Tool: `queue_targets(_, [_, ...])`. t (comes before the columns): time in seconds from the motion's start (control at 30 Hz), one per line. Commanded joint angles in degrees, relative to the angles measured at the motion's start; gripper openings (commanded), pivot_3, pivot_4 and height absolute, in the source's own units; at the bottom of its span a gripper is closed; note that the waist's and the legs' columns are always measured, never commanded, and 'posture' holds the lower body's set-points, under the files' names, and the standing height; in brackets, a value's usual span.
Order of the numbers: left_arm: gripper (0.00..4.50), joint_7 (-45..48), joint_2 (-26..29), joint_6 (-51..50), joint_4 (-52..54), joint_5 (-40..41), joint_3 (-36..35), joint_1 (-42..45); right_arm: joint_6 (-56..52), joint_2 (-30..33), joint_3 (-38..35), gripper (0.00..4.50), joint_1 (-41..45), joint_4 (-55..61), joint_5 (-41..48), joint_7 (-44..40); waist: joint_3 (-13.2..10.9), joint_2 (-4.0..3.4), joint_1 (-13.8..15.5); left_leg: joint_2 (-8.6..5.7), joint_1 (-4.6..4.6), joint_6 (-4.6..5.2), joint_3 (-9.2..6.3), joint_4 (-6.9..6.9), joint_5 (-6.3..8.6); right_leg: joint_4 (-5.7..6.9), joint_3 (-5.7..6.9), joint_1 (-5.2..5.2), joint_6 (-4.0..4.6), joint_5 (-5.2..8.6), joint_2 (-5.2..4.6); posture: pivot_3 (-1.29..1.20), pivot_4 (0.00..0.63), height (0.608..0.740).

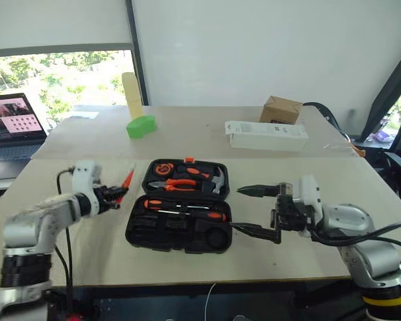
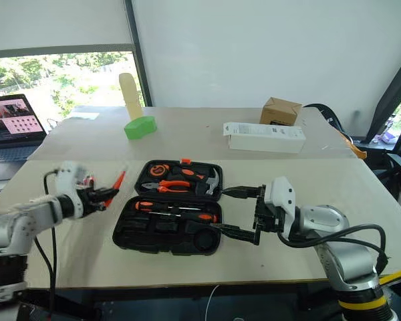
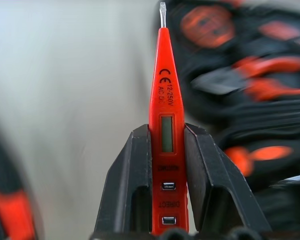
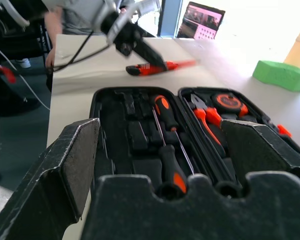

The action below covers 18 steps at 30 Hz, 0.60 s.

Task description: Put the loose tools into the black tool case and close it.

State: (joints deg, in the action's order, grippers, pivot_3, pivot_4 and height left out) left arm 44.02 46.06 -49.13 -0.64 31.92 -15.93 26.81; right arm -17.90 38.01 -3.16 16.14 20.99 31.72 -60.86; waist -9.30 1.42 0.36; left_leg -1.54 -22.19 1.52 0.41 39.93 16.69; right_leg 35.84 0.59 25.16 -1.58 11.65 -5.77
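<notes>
The black tool case [image 1: 137, 231] lies open in the middle of the table. Two screwdrivers [image 1: 187, 210] with orange-and-black handles rest in its near half. Its far half holds pliers, a hammer and a tape measure. My left gripper [image 3: 167, 132] is shut on the slim orange tester screwdriver [image 3: 164, 90]. It holds the tester above the table just left of the case, tip pointing towards the back of the table. An orange-and-black tool, apparently the utility knife [image 4: 139, 70], lies on the table under that gripper. My right gripper [image 1: 257, 211] hovers open at the case's right edge, pointing left, with nothing between its fingers.
A white oblong box [image 1: 266, 136] and a cardboard box [image 1: 281, 109] stand at the back right. At the back left are a green block [image 1: 141, 126] and a pale upright cylinder [image 1: 131, 90]. A laptop [image 1: 10, 124] sits beyond the table's left edge.
</notes>
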Motion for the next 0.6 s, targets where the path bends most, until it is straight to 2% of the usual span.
queue_targets(0.03, [0.45, 27.2, 3.0, 21.9, -0.2, -0.2, 5.4, 3.0, 0.4, 1.3, -1.8, 4.50, -0.7, 2.3, 1.6, -0.8, 0.0, -0.01, 0.1, 0.01, 0.00, 0.00, 0.01, -0.01, 0.00, -0.03, 0.02, -0.01, 0.01, 0.00, 0.01, 0.00, 0.150, 0.740])
queue_targets(0.13, [0.45, 38.5, 5.5, 30.2, -3.9, -6.8, 15.2, 6.0, 1.0, 1.7, -1.3, 4.50, -0.7, 1.7, 1.3, -1.4, 0.0, -0.01, 0.4, -0.03, 0.00, 0.09, 0.07, 0.09, 0.01, -0.24, 0.09, -0.13, 0.01, 0.00, -0.06, 0.00, 0.150, 0.740])
queue_targets(0.23, [0.45, 41.8, 3.7, 36.4, -8.3, -11.5, 20.8, 9.7, 1.1, 1.4, -0.9, 4.50, -0.3, 1.4, 1.0, -1.3, 0.0, -0.01, 0.3, -0.05, 0.05, 0.61, 0.15, 0.14, 0.25, -0.40, 0.05, -0.22, -0.02, -0.01, 0.00, 0.00, 0.150, 0.740])
queue_targets(0.33, [0.45, 41.7, 1.6, 45.3, -15.6, -21.3, 28.1, 13.9, 0.9, 1.3, -0.9, 4.50, -1.1, 2.7, 1.2, -0.8, 0.0, 0.00, 0.3, 0.05, -0.03, 0.69, 0.15, 0.46, 0.28, -0.06, 0.07, -0.22, -0.02, -0.01, 0.17, 0.00, 0.150, 0.740])
queue_targets(0.43, [0.45, 41.2, 0.5, 49.2, -19.9, -25.6, 30.7, 15.7, 0.7, 1.6, -1.5, 4.50, -2.1, 3.5, 1.5, -0.6, 0.0, 0.00, 0.1, 0.05, -0.09, 0.75, 0.16, 0.53, 0.31, 0.00, 0.07, -0.21, -0.03, -0.01, 0.21, 0.00, 0.150, 0.740])
queue_targets(0.6, [0.45, 41.6, -1.0, 51.2, -22.8, -28.1, 31.8, 16.3, 0.7, 1.6, -1.8, 4.50, -3.0, 4.0, 1.5, 0.2, 0.0, 0.00, -0.1, 0.20, -0.23, 0.97, 0.17, 0.79, 0.44, 0.01, 0.08, -0.14, -0.06, 0.00, 0.28, 0.00, 0.150, 0.740])
